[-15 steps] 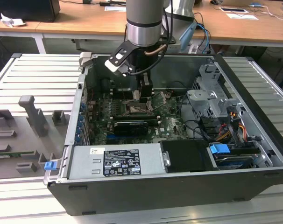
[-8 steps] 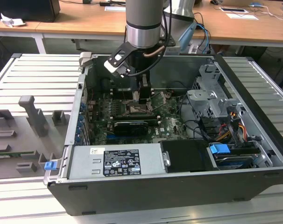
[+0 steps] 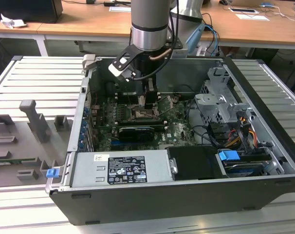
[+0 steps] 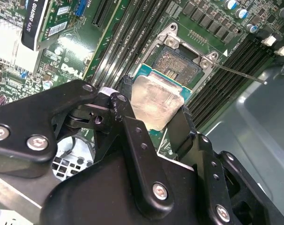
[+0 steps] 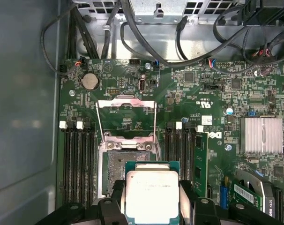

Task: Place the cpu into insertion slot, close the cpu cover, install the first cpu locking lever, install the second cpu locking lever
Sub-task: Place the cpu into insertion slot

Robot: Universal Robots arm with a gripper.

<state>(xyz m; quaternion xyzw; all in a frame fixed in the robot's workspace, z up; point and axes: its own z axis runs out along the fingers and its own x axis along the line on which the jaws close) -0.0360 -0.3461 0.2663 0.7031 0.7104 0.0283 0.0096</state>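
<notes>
My gripper (image 5: 152, 199) is shut on the cpu (image 5: 152, 193), a pale silver square chip with a green edge, held by two opposite sides between black fingers (image 5: 115, 193). The second wrist view shows the same hold, with the gripper (image 4: 155, 112) and cpu (image 4: 156, 99) just beside and partly over the insertion slot (image 4: 180, 60). The slot's dark pin field (image 5: 118, 169) lies uncovered. The cpu cover (image 5: 128, 117) is swung open away from the socket. A thin locking lever (image 4: 240, 73) sticks out past the socket. In the exterior view the gripper (image 3: 149, 102) hangs low inside the case over the board.
Black memory slots (image 5: 78, 159) flank the socket on both sides. A finned heatsink (image 5: 261, 135) and a black card (image 3: 135, 131) sit nearby. Cables (image 5: 146, 51) run along the case wall. A drive cage (image 3: 220, 105) and power supply (image 3: 120, 168) fill the case's edges.
</notes>
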